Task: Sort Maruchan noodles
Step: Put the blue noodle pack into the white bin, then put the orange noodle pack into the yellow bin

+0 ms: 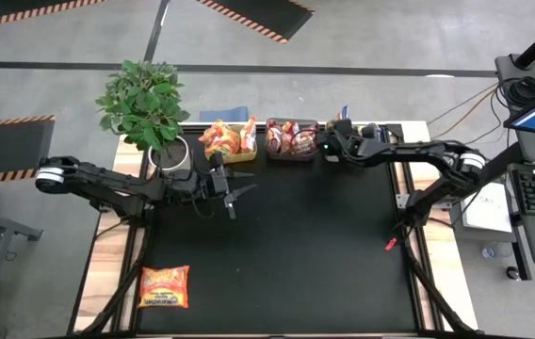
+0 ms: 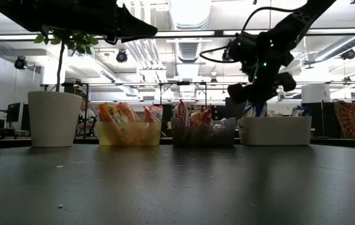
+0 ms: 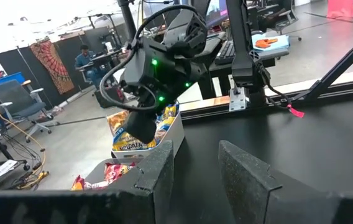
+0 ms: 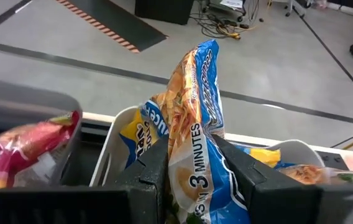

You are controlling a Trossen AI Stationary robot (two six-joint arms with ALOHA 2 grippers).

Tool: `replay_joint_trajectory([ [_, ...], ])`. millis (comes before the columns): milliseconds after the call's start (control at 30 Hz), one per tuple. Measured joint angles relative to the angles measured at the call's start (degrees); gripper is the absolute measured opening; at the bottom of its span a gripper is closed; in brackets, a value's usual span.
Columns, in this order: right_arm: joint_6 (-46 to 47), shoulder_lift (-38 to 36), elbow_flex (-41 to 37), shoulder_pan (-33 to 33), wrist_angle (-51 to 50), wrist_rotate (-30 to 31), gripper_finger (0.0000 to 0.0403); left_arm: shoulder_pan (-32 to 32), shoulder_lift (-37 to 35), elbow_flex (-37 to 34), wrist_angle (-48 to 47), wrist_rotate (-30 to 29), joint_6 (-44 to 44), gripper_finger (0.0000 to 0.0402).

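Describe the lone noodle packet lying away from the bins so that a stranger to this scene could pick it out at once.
Start at the black mat and look to its near left corner, far from the row of bins by the potted plant. An orange packet lies flat there by itself. Every other packet sits in a bin or in the right gripper.

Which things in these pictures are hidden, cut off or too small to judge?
- White bin contents: low view, its wall hides them; high view, the right gripper covers it.
- Blue-and-yellow packet: right wrist view, lower part hidden between the fingers.
- Orange packet print: high view, too small to read.
- Left gripper: low view, only its dark underside shows.
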Motion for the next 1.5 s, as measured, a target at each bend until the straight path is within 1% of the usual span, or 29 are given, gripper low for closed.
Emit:
replay_joint_trajectory([
  [333,0.00,4.95,0.00,1.83,2.53,0.06,0.0093,0.00,0.71,0.00,0.27,0.02,-0.25,0.0112],
  [500,0.42,5.55,0.00,2.24,2.77,-0.16,0.0102,0.00,2.37,0.02,0.70,0.02,-0.74,0.0112],
  [667,0.44,4.92,0.00,2.62,3.27,-2.57,0.0135,0.00,4.46,0.02,3.84,0.02,-0.87,0.0112],
  [767,0.16,4.72,0.00,2.73,3.55,-4.32,0.0152,0.00,4.93,0.00,3.87,0.02,-0.87,0.0112],
  [1000,-0.60,4.56,0.00,3.40,4.85,-8.87,0.0157,0.00,4.96,0.02,3.91,-0.15,-0.87,0.0112],
  [1133,0.02,4.65,0.00,3.38,4.25,-9.35,0.0157,0.00,4.96,0.02,3.92,-0.20,-0.87,0.0112],
  [1333,-0.01,1.63,0.00,3.38,3.58,-9.48,0.0157,0.02,4.94,0.39,4.32,-0.20,-0.89,0.0112],
  [1500,-0.48,-3.88,-0.02,3.38,0.28,-9.42,0.0157,-0.09,4.92,2.31,2.26,-0.23,-1.92,0.0112],
])
